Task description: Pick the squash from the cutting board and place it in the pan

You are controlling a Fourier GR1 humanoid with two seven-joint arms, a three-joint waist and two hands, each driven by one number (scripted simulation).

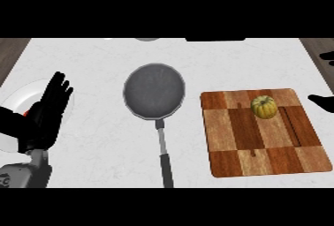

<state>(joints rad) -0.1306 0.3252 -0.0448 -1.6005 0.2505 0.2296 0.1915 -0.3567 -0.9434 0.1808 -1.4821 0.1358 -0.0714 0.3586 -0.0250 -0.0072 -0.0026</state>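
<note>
White, faintly veined counter [91, 62], seen steeply from above.

Centre: dark grey round pan [154, 90], lying flat and holding nothing. Its handle [163, 152] runs toward the viewer, pale metal near the bowl and black farther down. The end of the handle is cut off at the view's lower edge.

Right: cutting board [241, 145] of light and dark wood blocks, well apart from the pan's bowl. The squash [263, 107], small, yellow-green and ribbed, sits on the board's upper right part, and neither hand touches it. A thin dark line [289, 126] runs down the board just beside the squash; whether it is a groove or a shadow cannot be told.

Left: left hand [49, 112], released, its fingers straight and pointing up, resting near the view's left edge and grasping nothing. It hides part of a white plate [20, 95]. A red-orange speck [26, 114] at the hand's left margin is too small to identify. The grey forearm [26, 174] enters at the lower left corner.

Right edge: right hand [321, 100], visible only as two black fragments, one just beside the board's upper right corner and one higher up. Most of it lies outside the view, so whether it is released or clenched cannot be told.

Top edge: a pale rounded shape [146, 39] and a dark flat shape [215, 39], both cut off and unidentifiable. Brown strips [13, 48] border the counter at both upper corners.
</note>
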